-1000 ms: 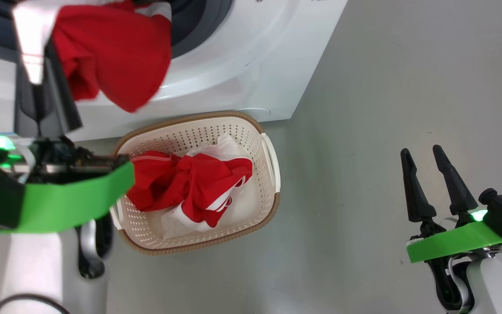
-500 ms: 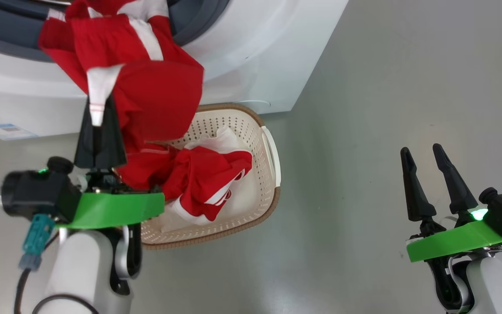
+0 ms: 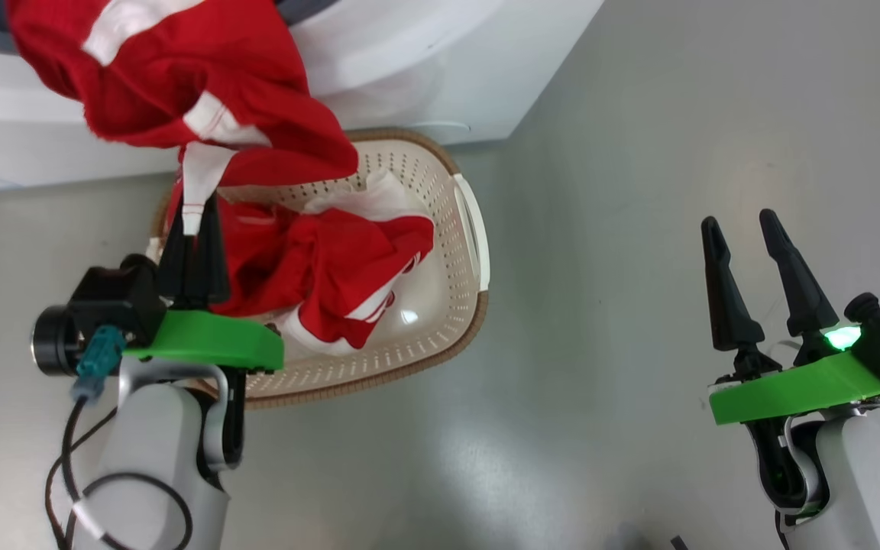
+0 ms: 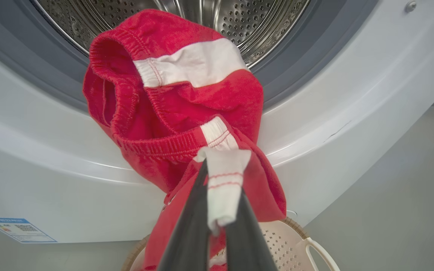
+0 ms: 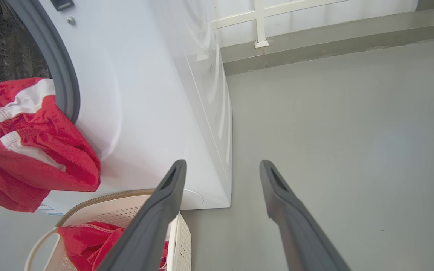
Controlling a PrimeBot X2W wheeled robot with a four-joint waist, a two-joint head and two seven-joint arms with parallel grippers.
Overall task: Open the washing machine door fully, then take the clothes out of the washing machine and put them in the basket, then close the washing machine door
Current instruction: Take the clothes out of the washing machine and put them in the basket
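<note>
Left tool (image 3: 197, 218) is clamping its two fingers shut on a white trim strip (image 4: 222, 180) of a red garment (image 3: 180, 69). That garment is hanging bunched in the air in front of the washing machine (image 3: 425, 61), its upper folds showing against the grey door ring (image 4: 32, 64) and the steel drum (image 4: 220, 19). Whether it is touching the machine I cannot tell. Its lower folds are drooping over the end of the basket (image 3: 473, 229) nearest the machine. The basket is standing on the grey floor (image 3: 677, 153) just beside the machine's white front, and more red-and-white clothes (image 3: 333, 267) are lying crumpled inside it. Right tool (image 3: 738, 221) is hovering well apart from the basket above bare floor, its fingers spread wide and gripping nothing. A blue label (image 4: 17, 229) is showing low on the machine's front.
</note>
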